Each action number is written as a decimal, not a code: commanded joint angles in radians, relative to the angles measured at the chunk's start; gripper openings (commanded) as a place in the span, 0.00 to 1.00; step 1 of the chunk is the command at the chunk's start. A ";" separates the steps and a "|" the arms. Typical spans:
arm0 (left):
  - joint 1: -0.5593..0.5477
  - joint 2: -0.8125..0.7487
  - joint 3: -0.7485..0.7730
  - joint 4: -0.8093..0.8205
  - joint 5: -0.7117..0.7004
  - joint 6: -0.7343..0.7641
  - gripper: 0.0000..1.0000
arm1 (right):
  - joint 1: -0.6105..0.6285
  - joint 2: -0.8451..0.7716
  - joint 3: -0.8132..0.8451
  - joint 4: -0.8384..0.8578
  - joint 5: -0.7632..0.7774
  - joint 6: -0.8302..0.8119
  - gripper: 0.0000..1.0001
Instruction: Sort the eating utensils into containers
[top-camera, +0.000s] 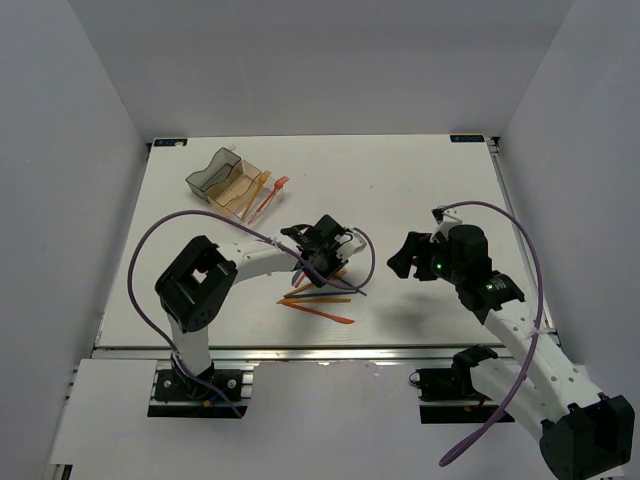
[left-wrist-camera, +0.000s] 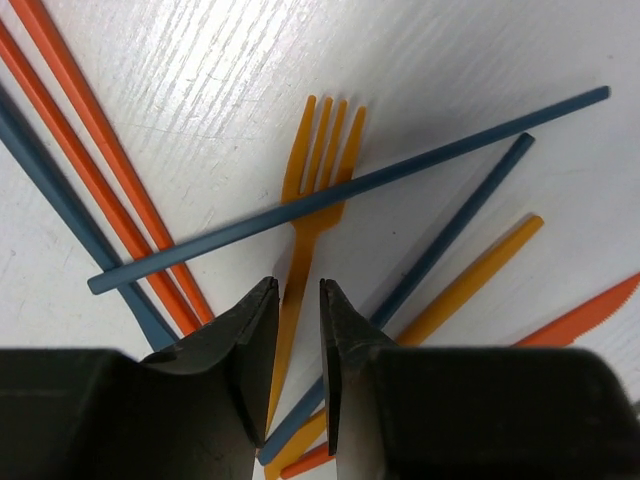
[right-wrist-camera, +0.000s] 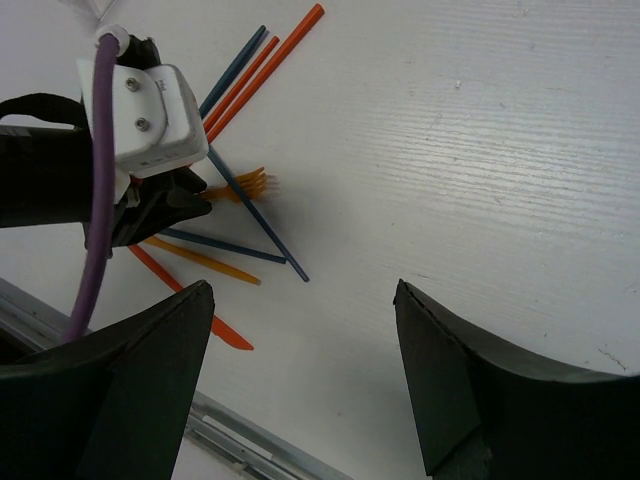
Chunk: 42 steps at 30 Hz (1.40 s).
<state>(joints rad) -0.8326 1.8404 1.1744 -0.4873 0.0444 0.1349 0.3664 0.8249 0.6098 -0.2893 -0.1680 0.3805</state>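
Note:
A pile of thin eating utensils (top-camera: 322, 300) lies mid-table. In the left wrist view an orange fork (left-wrist-camera: 322, 160) lies under a dark blue stick (left-wrist-camera: 350, 190), with another blue one (left-wrist-camera: 455, 230), a yellow-orange one (left-wrist-camera: 475, 280), an orange knife (left-wrist-camera: 590, 315) and two orange sticks (left-wrist-camera: 90, 150) around. My left gripper (left-wrist-camera: 298, 290) is low over the pile (top-camera: 322, 262), jaws a narrow gap apart astride the fork's handle, table showing between. My right gripper (right-wrist-camera: 300, 295) is wide open and empty, above bare table right of the pile (top-camera: 405, 258). The containers (top-camera: 225, 180) stand far left.
Two orange utensils (top-camera: 268, 192) lie against the right side of the bins. The right wrist view shows the left gripper's white housing (right-wrist-camera: 145, 120) and purple cable over the pile, and the table's front metal rail (right-wrist-camera: 240, 440).

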 joint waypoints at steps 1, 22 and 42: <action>0.010 0.020 -0.005 0.024 -0.012 0.011 0.33 | -0.003 -0.012 0.019 0.013 -0.019 -0.023 0.78; 0.007 0.191 0.350 -0.319 -0.288 0.114 0.07 | -0.003 -0.015 0.010 0.027 -0.028 -0.015 0.78; 0.004 0.135 0.401 -0.441 -0.645 0.074 0.02 | -0.003 -0.036 0.031 0.013 -0.034 -0.018 0.78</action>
<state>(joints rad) -0.8337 2.0293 1.5780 -0.9176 -0.4530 0.2306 0.3664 0.8093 0.6098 -0.2893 -0.1898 0.3771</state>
